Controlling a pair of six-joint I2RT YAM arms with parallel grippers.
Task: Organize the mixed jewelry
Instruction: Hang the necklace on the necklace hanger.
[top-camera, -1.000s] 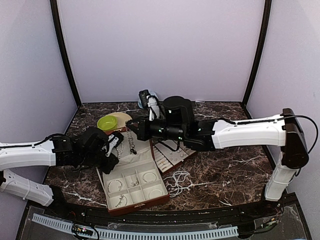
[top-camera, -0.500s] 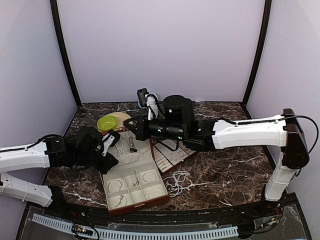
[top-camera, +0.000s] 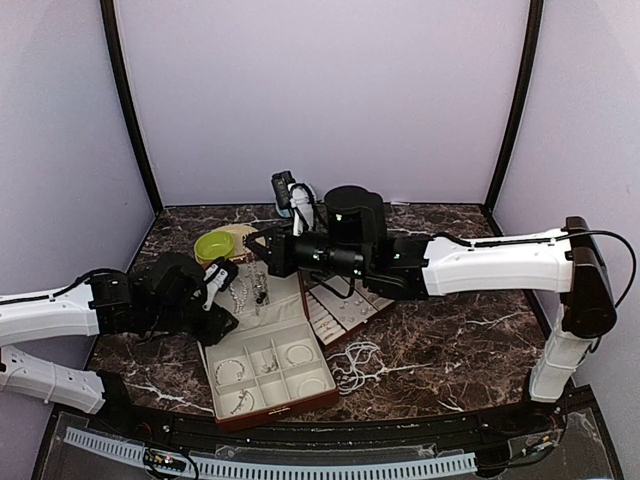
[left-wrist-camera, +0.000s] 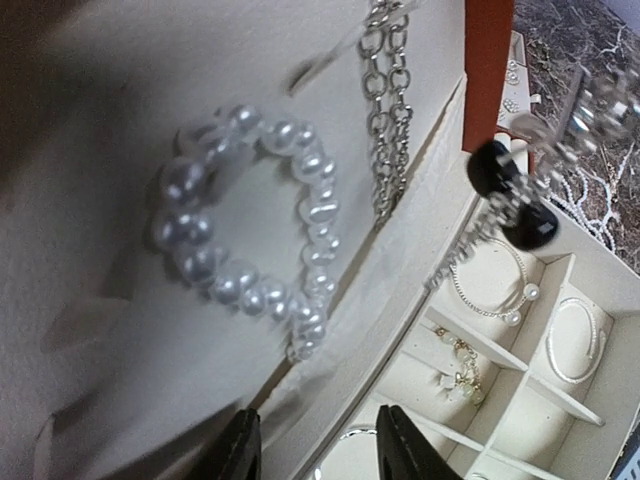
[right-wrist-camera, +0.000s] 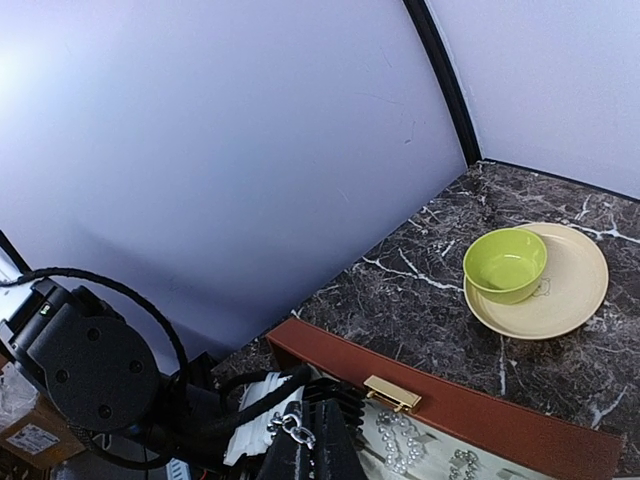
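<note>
Cream-lined compartments fill the tray of the reddish-brown case (top-camera: 280, 408) at the near edge of the worktop (top-camera: 450, 340). Thin bangles (top-camera: 298, 352) already lie in separate cells, each kind kept apart. Just right of the tray, a tangle of bead strands (top-camera: 355, 365) sits loose on the stone, not yet sorted.

A little farther back, the left tool (left-wrist-camera: 318, 445) hovers low at the tray's hinge edge, its fingers a moderate way apart with nothing between them. It looks ready to steady something or to take the next piece.

Behind it the lid (top-camera: 262, 318) leans up, and a pearl bracelet (left-wrist-camera: 312, 215) hangs against its lining, most likely because a hung piece will not knot. Beside the bracelet a silvery chain (left-wrist-camera: 385, 110) dangles down the same lining. The right tool (right-wrist-camera: 305, 445) seems pinched narrowly on the chain's top links and holds it above the lid's upper edge, probably so the chain falls straight.

Past the lid, a green bowl (top-camera: 213, 245) rests on a cream plate (top-camera: 245, 236).

Dark brown marble veined with white makes up the worktop. Plain pale lilac walls close it in, with black posts at the corners.
</note>
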